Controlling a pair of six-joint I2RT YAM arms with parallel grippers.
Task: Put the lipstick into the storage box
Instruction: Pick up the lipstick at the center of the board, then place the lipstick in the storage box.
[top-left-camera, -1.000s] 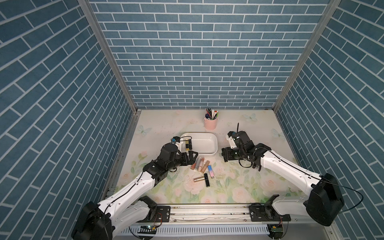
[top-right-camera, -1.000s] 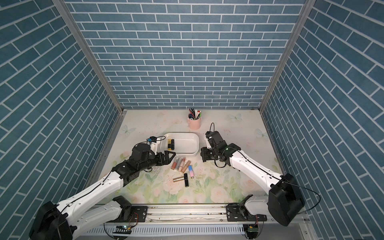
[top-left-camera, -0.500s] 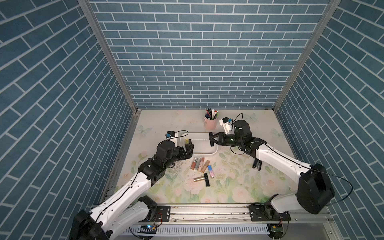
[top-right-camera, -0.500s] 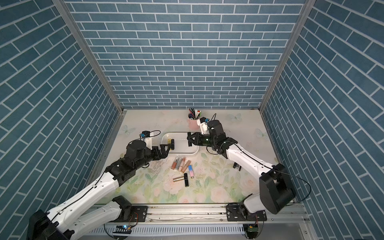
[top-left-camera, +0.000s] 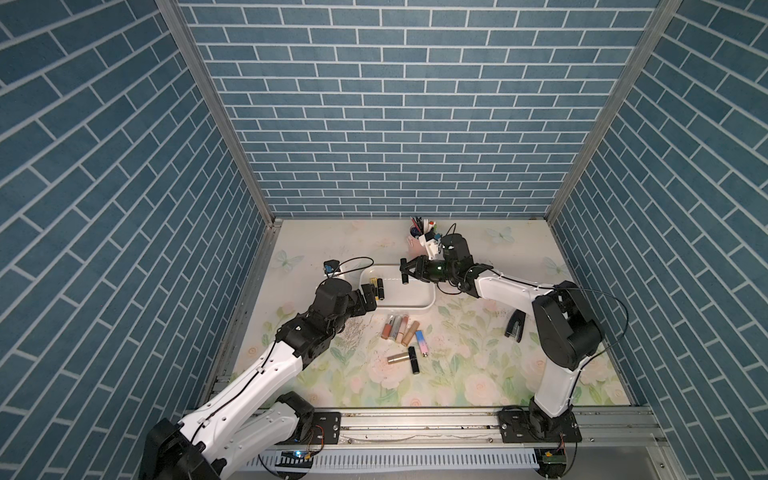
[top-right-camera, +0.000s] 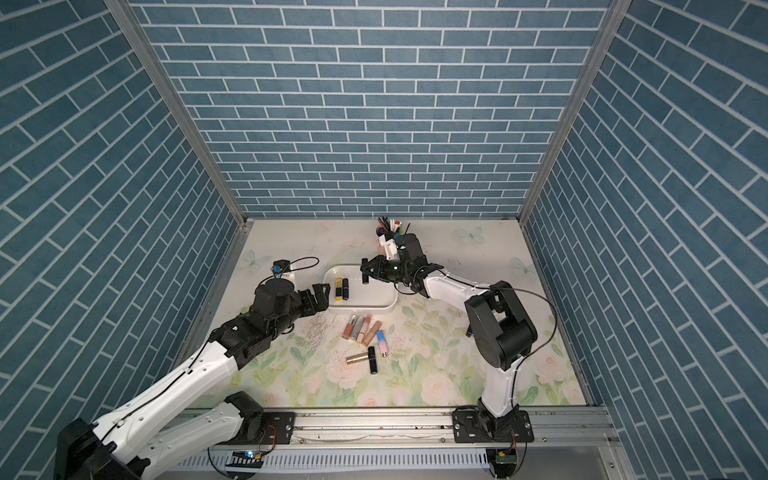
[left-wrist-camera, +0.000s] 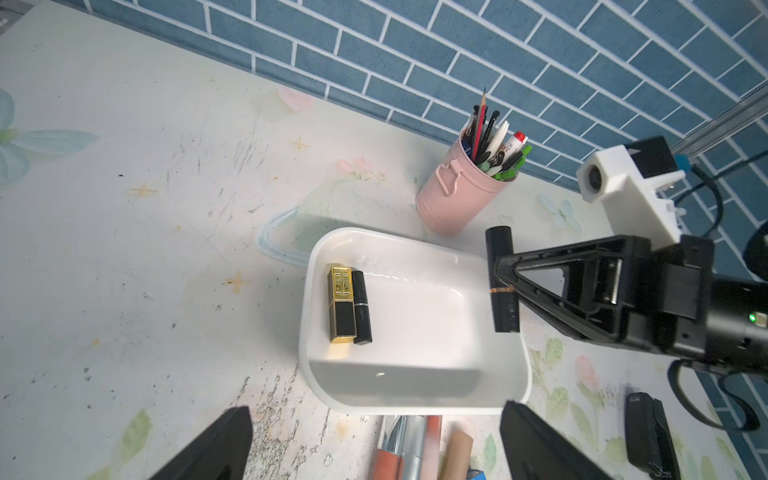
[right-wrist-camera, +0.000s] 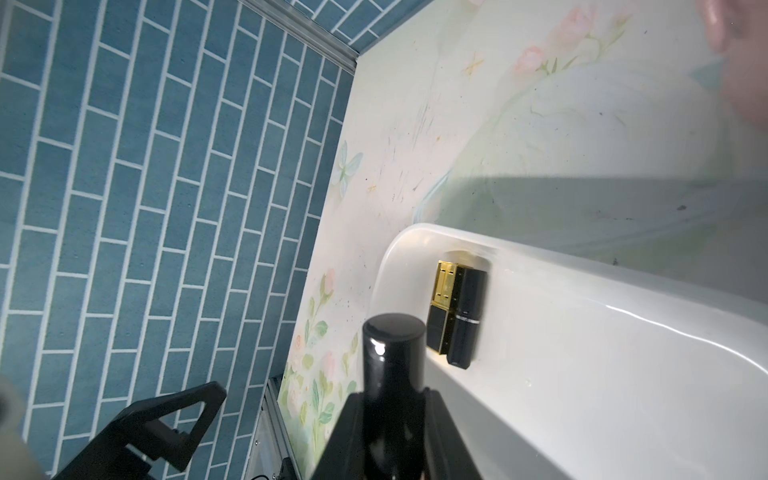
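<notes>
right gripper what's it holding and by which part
A black lipstick, pinched by the right gripper about mid-length, just above its thin gold band, above the storage box.

- Toward the back middle of the table (top-left-camera: 457, 374): storage box (top-left-camera: 403, 308), long side running left to right.
- Inside, against the left end: two lipsticks (top-left-camera: 377, 288) (left-wrist-camera: 349, 305) lying side by side, touching.
- Over the box, right of that pair and clear of the floor: held lipstick (top-left-camera: 404, 277) (left-wrist-camera: 503, 278) between the jaws of the right gripper (top-left-camera: 405, 272), reaching in from the right.
- Just outside the box's near left corner: left gripper (top-right-camera: 321, 297).
- Behind the box's right end: pen cup (left-wrist-camera: 457, 195).
- Just before the box's front rim: row of lipsticks (top-left-camera: 401, 328), side by side.
- Before that row: pair of lipsticks (top-left-camera: 406, 358), touching.
- Well right of the row: stapler (top-left-camera: 515, 326).
</notes>
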